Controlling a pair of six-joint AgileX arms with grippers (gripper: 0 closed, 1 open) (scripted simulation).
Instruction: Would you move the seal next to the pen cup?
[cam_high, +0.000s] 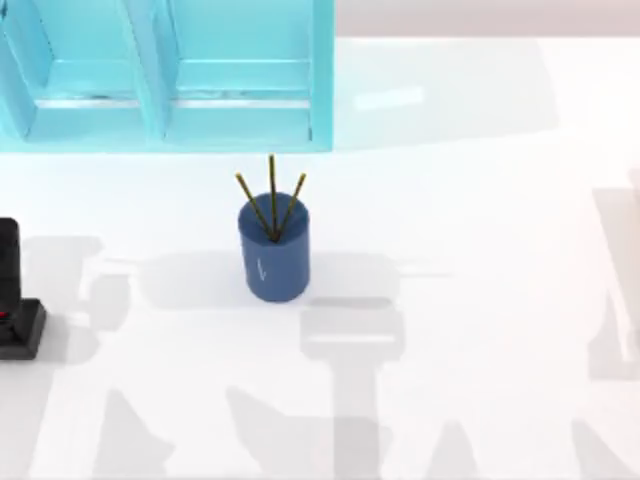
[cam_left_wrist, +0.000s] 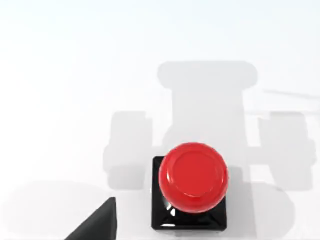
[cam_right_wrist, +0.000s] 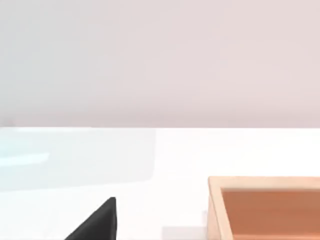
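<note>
The seal (cam_left_wrist: 192, 187) stands upright on the white bench (cam_high: 480, 250), at nine o'clock at the far left edge in the top view, under the left hand (cam_high: 8, 262); whether that hand is clenched I cannot tell. The pen cup (cam_high: 274, 250) stands mid-bench, well apart, with a small unreadable white mark. A turquoise shelf (cam_high: 165, 75) stands at eleven o'clock.

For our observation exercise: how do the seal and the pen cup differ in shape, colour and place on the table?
The seal has a square black base with a red round knob; the pen cup is a plain dark blue cylinder. The cup holds three pencils; the seal holds nothing. The seal sits at the table's left edge, the cup near the middle. Both stand upright.
</note>
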